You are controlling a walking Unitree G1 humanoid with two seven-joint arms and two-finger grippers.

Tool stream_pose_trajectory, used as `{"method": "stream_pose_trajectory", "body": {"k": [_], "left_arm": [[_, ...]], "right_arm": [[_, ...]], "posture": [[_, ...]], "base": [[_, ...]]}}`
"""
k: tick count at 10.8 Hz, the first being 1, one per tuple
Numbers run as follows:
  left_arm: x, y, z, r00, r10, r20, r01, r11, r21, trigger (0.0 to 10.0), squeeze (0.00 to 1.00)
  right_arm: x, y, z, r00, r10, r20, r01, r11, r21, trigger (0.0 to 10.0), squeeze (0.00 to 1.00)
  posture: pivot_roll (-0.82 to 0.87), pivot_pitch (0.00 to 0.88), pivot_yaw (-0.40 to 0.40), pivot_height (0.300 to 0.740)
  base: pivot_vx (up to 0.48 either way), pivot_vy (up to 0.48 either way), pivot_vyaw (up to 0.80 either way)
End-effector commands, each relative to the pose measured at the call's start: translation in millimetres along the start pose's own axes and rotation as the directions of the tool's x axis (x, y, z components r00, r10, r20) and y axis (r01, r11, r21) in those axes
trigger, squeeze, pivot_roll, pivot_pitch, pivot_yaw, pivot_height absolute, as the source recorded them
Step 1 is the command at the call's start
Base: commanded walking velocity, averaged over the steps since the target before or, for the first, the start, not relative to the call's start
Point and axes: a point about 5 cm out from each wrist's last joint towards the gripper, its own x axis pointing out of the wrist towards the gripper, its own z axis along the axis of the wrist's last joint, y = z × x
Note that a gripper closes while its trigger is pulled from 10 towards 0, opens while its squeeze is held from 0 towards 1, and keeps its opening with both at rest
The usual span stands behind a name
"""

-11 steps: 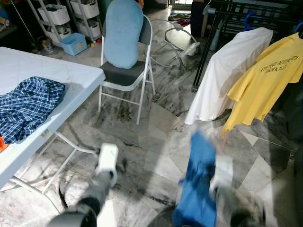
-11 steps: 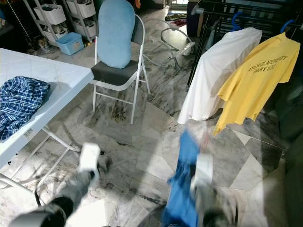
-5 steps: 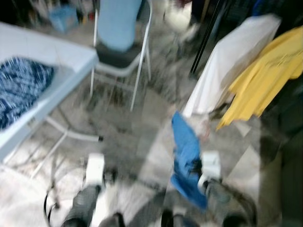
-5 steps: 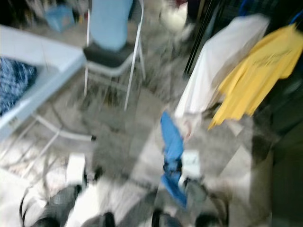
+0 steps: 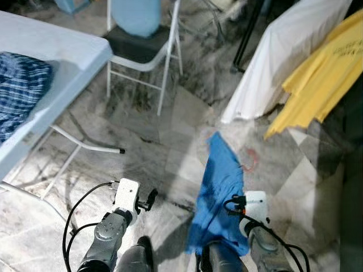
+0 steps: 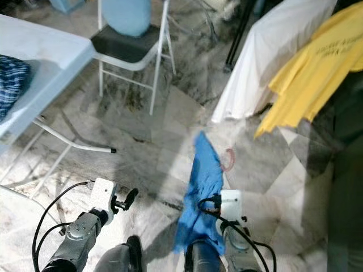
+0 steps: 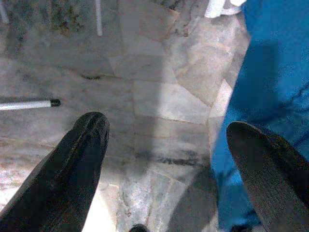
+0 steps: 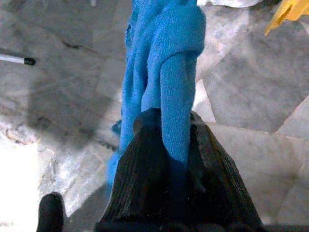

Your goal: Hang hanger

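At about ten o'clock stands the white table with a checked shirt lying on it; at twelve o'clock, a folding chair. Low at seven o'clock the left gripper hangs over bare marble floor, its two fingers spread wide with nothing between them.

At five o'clock the right gripper has its fingers closed tight on a bunched fold of the blue garment, which drapes down from it toward the floor. A thin pink loop shows beside the cloth; it may be the hanger's hook, but I cannot tell.

At two o'clock a white garment and a yellow T-shirt already hang.

The blue cloth looks light, soft and limp, so it will swing and sag and could slip through a pinch. Judging from this, the stiff hanger neck would be the surer place to take hold for hooking it on.
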Motion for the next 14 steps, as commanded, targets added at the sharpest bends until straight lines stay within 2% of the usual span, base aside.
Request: {"method": "stream_pose_trajectory", "body": {"k": [1,9,10,11,12,14], "left_arm": [[-5.7,0.2,-10,0.999,0.002,-0.036,-0.002,1.0,-0.003,10.0,0.0],[-5.7,0.2,-10,0.999,0.002,-0.036,-0.002,1.0,-0.003,10.0,0.0],[-1.2,16.5,20,0.991,0.094,0.091,-0.097,0.995,0.022,10.0,0.0],[6.0,38.5,53,0.943,0.241,0.228,-0.249,0.969,0.004,10.0,0.0],[7.0,31.8,38,0.964,0.217,0.153,-0.22,0.975,0.003,10.0,0.0],[4.8,30.4,33,0.965,0.226,0.135,-0.228,0.974,0.002,10.0,0.0]], "right_arm": [[-2.1,0.2,-2,1.0,-0.008,0.007,0.008,1.0,0.012,10.0,0.0],[-2.1,0.2,-2,1.0,-0.008,0.007,0.008,1.0,0.012,10.0,0.0],[-0.7,-19.7,31,0.984,-0.082,0.16,0.088,0.996,-0.029,10.0,0.0],[-2.7,-40.6,77,0.924,-0.155,0.35,0.189,0.98,-0.063,10.0,0.0],[1.4,-31.5,59,0.957,-0.124,0.264,0.137,0.99,-0.033,10.0,0.0],[-1.7,-21.1,45,0.976,-0.094,0.198,0.095,0.995,0.007,10.0,0.0]], "posture": [[-0.05,0.319,0.019,0.74],[-0.05,0.319,0.019,0.74],[-0.11,0.21,0.047,0.74],[-0.12,0.208,0.051,0.74],[-0.12,0.204,0.058,0.74],[-0.11,0.202,0.059,0.74]], "base": [[0.0,0.0,0.0],[0.0,0.0,0.0],[0.0,0.0,0.0],[0.0,0.0,0.0],[0.0,0.0,0.0],[0.0,0.0,0.0]]}}
